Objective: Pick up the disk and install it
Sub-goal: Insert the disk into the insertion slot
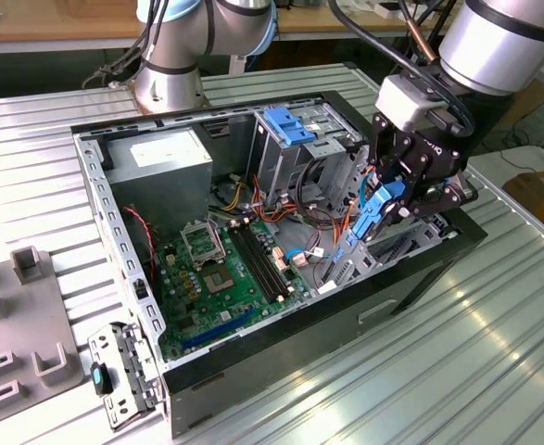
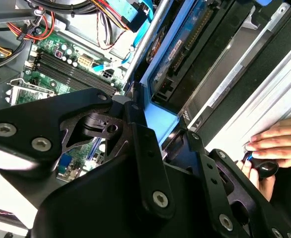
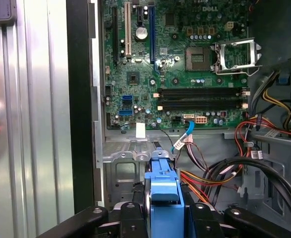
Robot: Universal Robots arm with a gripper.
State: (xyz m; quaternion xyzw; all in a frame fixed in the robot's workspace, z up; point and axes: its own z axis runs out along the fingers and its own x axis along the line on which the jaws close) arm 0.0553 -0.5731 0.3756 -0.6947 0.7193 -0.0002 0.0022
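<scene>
Surface, exterior view: we see a ribbed metal table carrying an open computer case.
Case contents, exterior view: motherboard, power supply, drive cage and loose cables.
Gripper, exterior view: the gripper is clamped on the disk, held tilted over the case's end at the exterior view's right.
Second wrist view: the disk runs alongside dark bay walls; we cannot tell whether they touch. A person's hand rests just beside the case.
First wrist view: its blue bracket sits between the fingers, near the cables.
Risk: we judge the bracket tabs could snag those cables, or the tilt could jam the slab against the bay; the hand is close.
</scene>
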